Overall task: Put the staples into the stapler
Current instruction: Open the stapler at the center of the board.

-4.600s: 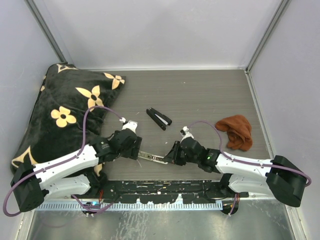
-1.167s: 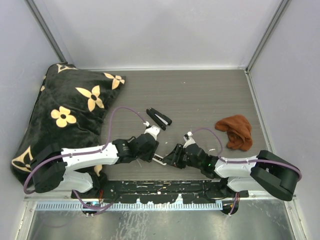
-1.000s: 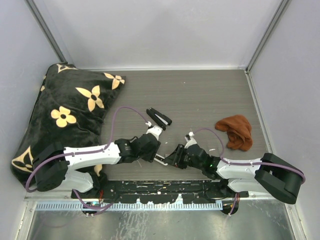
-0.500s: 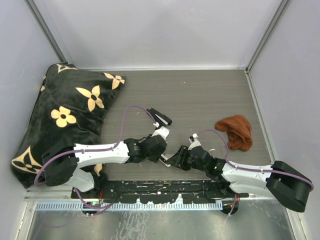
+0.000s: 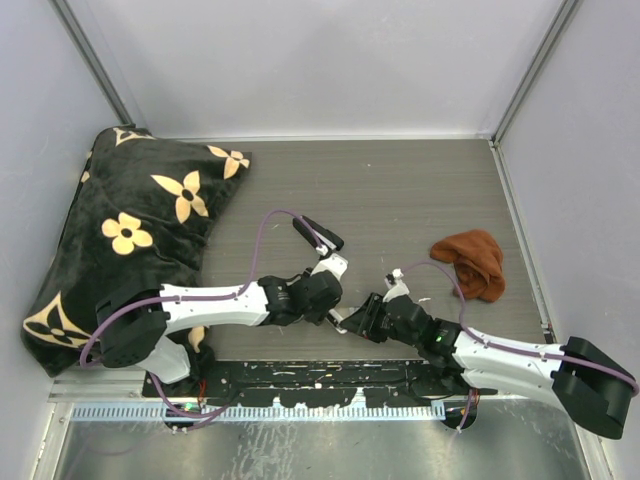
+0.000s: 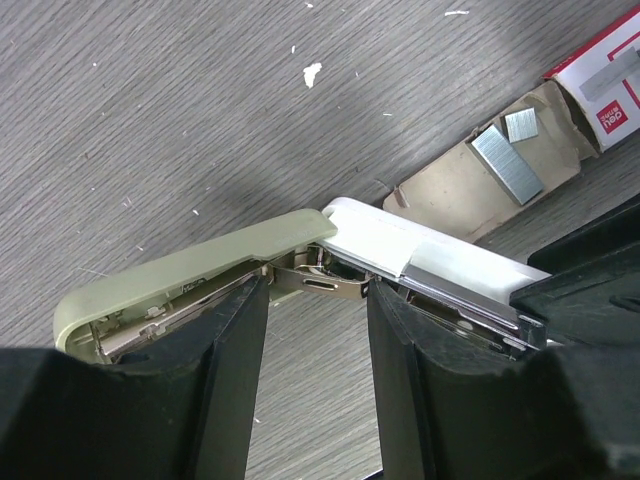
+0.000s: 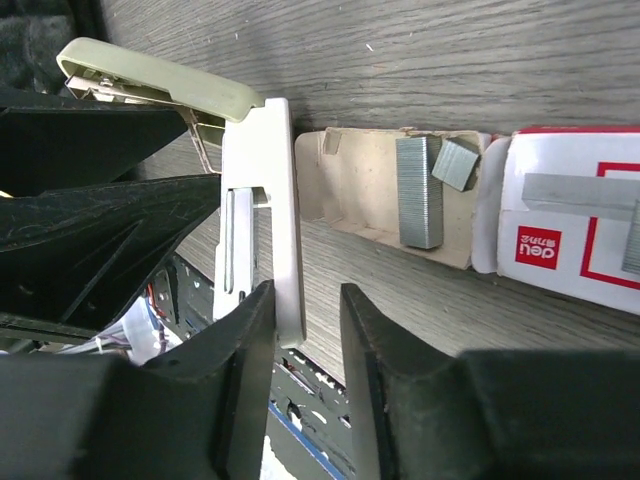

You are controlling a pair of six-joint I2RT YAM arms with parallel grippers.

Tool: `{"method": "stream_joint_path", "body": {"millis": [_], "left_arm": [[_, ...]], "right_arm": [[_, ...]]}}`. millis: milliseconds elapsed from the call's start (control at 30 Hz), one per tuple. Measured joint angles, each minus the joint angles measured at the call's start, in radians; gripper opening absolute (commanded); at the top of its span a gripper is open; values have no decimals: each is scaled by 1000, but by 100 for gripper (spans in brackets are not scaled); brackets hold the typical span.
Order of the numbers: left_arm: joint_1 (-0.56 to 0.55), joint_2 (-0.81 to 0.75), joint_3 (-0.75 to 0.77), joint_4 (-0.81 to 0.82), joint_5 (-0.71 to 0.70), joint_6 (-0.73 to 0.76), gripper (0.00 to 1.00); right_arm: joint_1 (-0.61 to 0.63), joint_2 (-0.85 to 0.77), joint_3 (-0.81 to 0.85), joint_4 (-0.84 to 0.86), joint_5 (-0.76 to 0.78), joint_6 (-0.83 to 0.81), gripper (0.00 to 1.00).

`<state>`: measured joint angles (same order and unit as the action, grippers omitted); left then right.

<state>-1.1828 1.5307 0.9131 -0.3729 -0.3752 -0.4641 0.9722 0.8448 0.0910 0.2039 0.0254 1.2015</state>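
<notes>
The stapler is swung open, its cream-green cover (image 6: 190, 265) on one side and its white base (image 6: 420, 250) on the other. My left gripper (image 6: 318, 300) is part open around the stapler at its metal hinge, one finger under each half. My right gripper (image 7: 305, 300) stands open around the far end of the white base (image 7: 275, 200), which touches only its left finger (image 7: 240, 340). The staples (image 7: 420, 190) lie as a grey strip with a short broken-off piece in a brown cardboard tray (image 7: 350, 185), next to the red-and-white box (image 7: 570, 230). In the top view both grippers meet at the stapler (image 5: 338, 318) near the front edge.
A black clip-like object (image 5: 318, 237) lies just beyond the left arm, partly under its cable. A rust-brown cloth (image 5: 472, 262) sits at the right. A black cushion with tan flowers (image 5: 130, 220) fills the left side. The table's front edge is directly below the stapler.
Both grippers have slid to the right along the front edge, carrying the stapler with them. The left arm now reaches further across.
</notes>
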Motion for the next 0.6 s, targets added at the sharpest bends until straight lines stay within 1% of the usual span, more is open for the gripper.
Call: {"method": "stream_joint_path", "body": {"millis": [133, 267, 467, 600], "left_arm": [[-3, 1, 0, 0, 0, 10, 45], [-2, 1, 0, -14, -11, 18, 50], [-2, -34, -29, -22, -35, 40, 62], [0, -146, -85, -19, -40, 65, 74]], "right_arm": [[0, 18, 0, 26, -4, 1, 16], [0, 40, 0, 64, -9, 6, 1], [-5, 50, -5, 82, -15, 52, 1], [-10, 35, -18, 87, -22, 85, 1]]}}
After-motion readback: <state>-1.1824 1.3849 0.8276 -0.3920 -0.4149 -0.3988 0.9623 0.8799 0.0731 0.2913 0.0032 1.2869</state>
